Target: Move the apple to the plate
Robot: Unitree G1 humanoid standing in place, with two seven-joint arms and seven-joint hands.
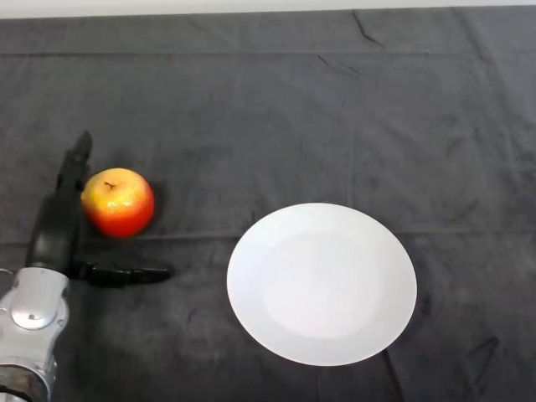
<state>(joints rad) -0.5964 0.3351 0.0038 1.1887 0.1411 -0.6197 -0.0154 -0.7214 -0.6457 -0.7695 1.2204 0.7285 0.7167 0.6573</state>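
Item, head view, one frame. Hidden or cut off: the silver-grey left arm [33, 314] entered at the lower left corner and was cropped by the frame's edge, so only its wrist end showed; the palm of the black hand [54, 230] faced away from the camera and its inner side could not be seen; the left flank of the apple [118, 202] was partly masked by the hand's fingers [75, 163]; whether those fingers actually touched the fruit could not be told. State of the hand: spread wide, fingers reaching straight up along the apple's left side, thumb [126, 274] stretched out to the right just below the fruit, nothing clasped. Apple: red with a yellow crown and a short stem, resting on the cloth at the left, between fingers and thumb, well apart from the plate [322, 283]. Plate: white, round, bare, lying flat right of centre and nearer the front. Surface: worktop [335, 109] covered entirely by a dark grey cloth, creased in long faint folds. Room: only a thin pale strip [268, 4] showed along the top edge, beyond the cloth.
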